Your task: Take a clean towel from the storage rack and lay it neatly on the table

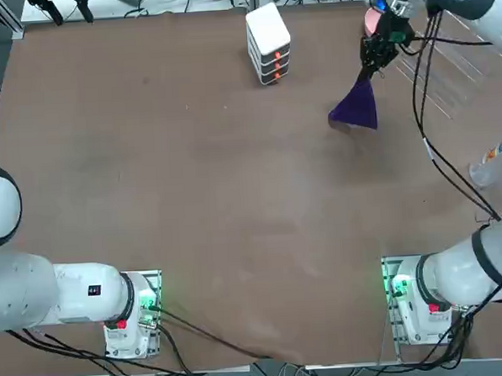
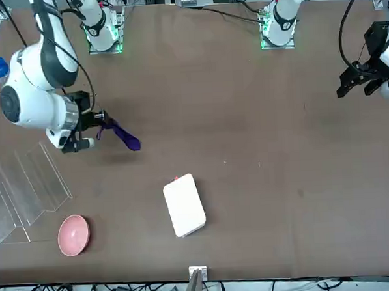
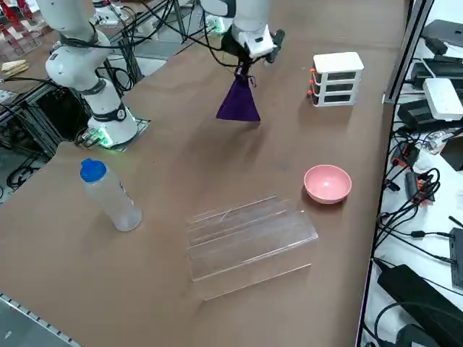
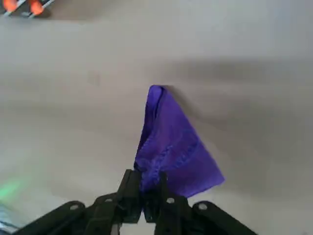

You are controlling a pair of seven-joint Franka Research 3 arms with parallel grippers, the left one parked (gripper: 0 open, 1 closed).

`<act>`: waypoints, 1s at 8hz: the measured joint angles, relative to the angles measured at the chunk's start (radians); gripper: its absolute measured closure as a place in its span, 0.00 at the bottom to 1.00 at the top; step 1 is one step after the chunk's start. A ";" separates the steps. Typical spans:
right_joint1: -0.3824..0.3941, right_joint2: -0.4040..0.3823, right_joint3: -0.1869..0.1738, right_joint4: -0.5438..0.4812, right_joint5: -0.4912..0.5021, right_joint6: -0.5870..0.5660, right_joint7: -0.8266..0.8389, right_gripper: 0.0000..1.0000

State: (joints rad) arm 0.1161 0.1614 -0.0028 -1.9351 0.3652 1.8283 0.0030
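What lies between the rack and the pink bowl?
Nothing but bare tabletop separates the clear rack from the pink bowl, as the right side view shows.

We see the bottle [image 1: 491,165] beside the right gripper [image 1: 381,51] cut off by the top view's edge; in the right wrist view, the towel's [image 4: 171,147] gripped end is hidden between the fingers [image 4: 128,196].

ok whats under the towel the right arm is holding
Brown tabletop below the towel, which hangs from the right gripper. The patch straight beneath is hidden from overhead.
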 joint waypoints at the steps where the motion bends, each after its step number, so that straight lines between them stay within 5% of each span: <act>1: -0.060 0.005 -0.007 -0.041 0.055 -0.001 -0.006 0.95; 4: -0.262 0.070 -0.021 -0.088 0.084 0.044 -0.190 0.95; 6: -0.412 0.146 -0.026 -0.088 0.046 0.174 -0.357 0.95; 8: -0.435 0.230 -0.020 -0.086 0.043 0.298 -0.409 0.86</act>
State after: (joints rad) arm -0.3190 0.3913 -0.0230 -2.0215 0.4084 2.1259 -0.4057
